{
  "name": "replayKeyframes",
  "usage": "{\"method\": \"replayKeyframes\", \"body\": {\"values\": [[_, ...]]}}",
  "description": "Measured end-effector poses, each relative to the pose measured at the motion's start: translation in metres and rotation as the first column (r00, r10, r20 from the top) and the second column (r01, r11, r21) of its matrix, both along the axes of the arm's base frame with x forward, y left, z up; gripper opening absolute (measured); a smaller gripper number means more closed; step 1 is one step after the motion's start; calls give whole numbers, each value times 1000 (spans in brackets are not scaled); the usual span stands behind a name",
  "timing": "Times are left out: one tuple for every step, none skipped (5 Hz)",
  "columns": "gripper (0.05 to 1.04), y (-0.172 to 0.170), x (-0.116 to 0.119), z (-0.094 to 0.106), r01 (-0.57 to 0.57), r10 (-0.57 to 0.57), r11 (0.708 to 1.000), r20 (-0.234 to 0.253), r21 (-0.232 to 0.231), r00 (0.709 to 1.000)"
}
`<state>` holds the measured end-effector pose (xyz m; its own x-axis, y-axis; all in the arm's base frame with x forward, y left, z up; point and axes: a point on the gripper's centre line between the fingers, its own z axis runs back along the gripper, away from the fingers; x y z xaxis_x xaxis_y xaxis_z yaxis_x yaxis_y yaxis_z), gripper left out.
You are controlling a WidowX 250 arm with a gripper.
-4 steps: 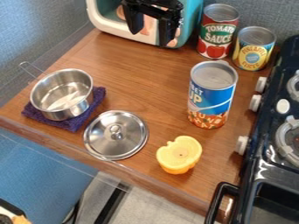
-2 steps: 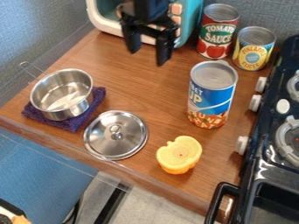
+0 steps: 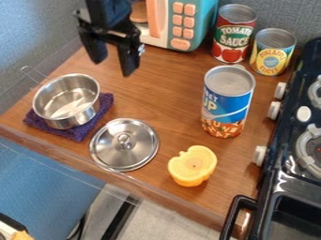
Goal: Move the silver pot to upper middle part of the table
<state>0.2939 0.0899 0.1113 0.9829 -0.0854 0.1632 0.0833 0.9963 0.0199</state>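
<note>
From here the gripper [image 3: 113, 67] blocks some of the toy microwave [image 3: 204, 22] (top cut off, too); the stove [image 3: 285, 161] is cropped at right.

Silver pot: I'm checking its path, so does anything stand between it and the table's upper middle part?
Nothing visible stands on the table between the silver pot and that part; the pincer hangs above the table there. The lid lies off that path, toward the view's bottom.

"TOMATO SAUCE" on red can [image 3: 233, 39], "PINEAPPLE" on yellow can [image 3: 272, 54], "UP" on blue can [image 3: 227, 103]
</note>
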Motion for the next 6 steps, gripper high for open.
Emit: {"method": "replayKeyframes", "body": {"values": [[1001, 17, -13, -14, -22, 22, 1000, -10, 19, 1000], [1001, 26, -27, -42, -31, 33, 999, -64, 38, 997], [1001, 34, -35, -62, -50, 55, 997, -89, 57, 995], [945, 35, -35, -65, -51, 55, 997, -85, 57, 995], [651, 30, -39, -69, -37, 41, 999, -96, 40, 995], [345, 27, -39, -65, -24, 27, 999, -81, 35, 996]]}}
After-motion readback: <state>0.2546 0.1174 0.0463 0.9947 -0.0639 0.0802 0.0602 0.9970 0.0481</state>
